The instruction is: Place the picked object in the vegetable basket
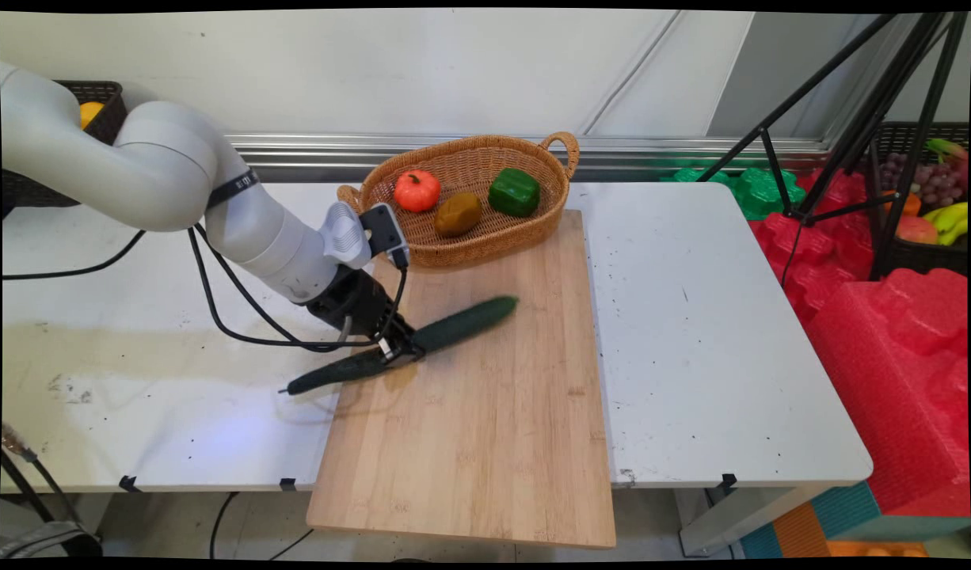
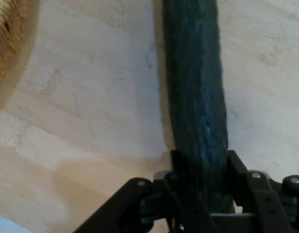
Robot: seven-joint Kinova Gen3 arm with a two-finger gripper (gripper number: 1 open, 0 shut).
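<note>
A long dark green cucumber (image 1: 462, 321) lies slanted across the left edge of the wooden cutting board (image 1: 485, 427), its stem end sticking out over the white table. My gripper (image 1: 398, 349) is shut on the cucumber near its middle. In the hand view the cucumber (image 2: 195, 82) runs up from between the black fingers (image 2: 237, 167), over the pale board (image 2: 81, 121). Whether the cucumber rests on the board or hangs just above it I cannot tell.
A wicker basket (image 1: 470, 241) stands at the board's far end with an orange tomato (image 1: 416, 190), a brown potato (image 1: 457, 214) and a green pepper (image 1: 514, 191) inside. A black tripod (image 1: 858, 119) and red foam (image 1: 889, 332) stand to the table's right.
</note>
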